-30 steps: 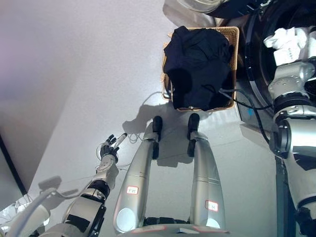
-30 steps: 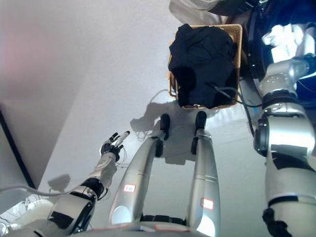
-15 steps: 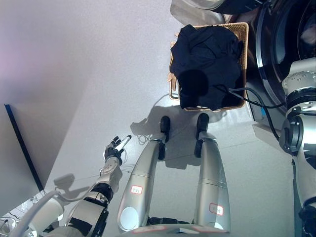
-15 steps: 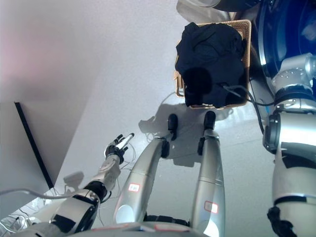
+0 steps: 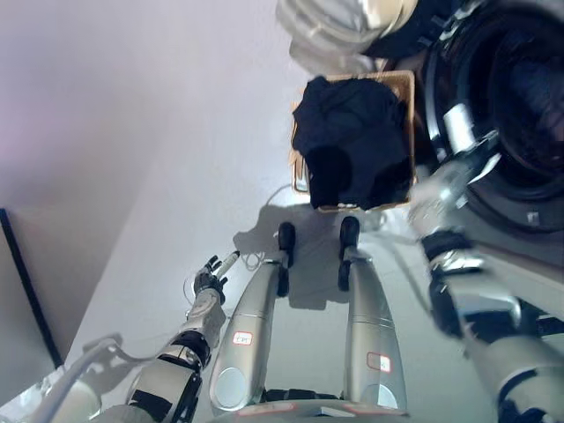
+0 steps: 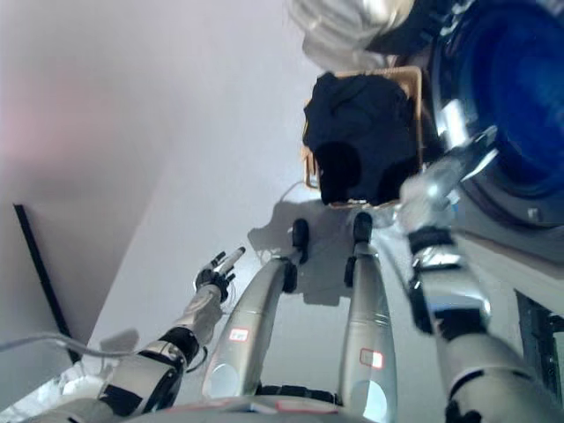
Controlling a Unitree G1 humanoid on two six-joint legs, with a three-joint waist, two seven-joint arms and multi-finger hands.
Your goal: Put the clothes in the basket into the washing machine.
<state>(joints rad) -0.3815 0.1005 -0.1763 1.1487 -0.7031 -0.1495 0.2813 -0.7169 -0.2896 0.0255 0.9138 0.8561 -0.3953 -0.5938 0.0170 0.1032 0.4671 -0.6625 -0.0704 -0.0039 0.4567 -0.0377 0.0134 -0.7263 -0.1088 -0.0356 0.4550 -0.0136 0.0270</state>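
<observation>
dark clothes [image 5: 352,150] fill the basket [image 5: 407,88] beside the washing machine [image 5: 515,106]; unloading remains. left robot hand [image 6: 220,269] hangs open; right robot hand is blurred, state unclear.

A laundry area, prob. in a home, is suggested. A front-loading washing machine [image 5: 507,106] w/ a round dark door opening is seen, and just beside it, to its left, a wicker basket [image 5: 407,88] heaped w/ dark clothes [image 5: 352,141] is set on a pale grey floor [image 5: 176,159]. The robot's legs and arms are also shown.
</observation>
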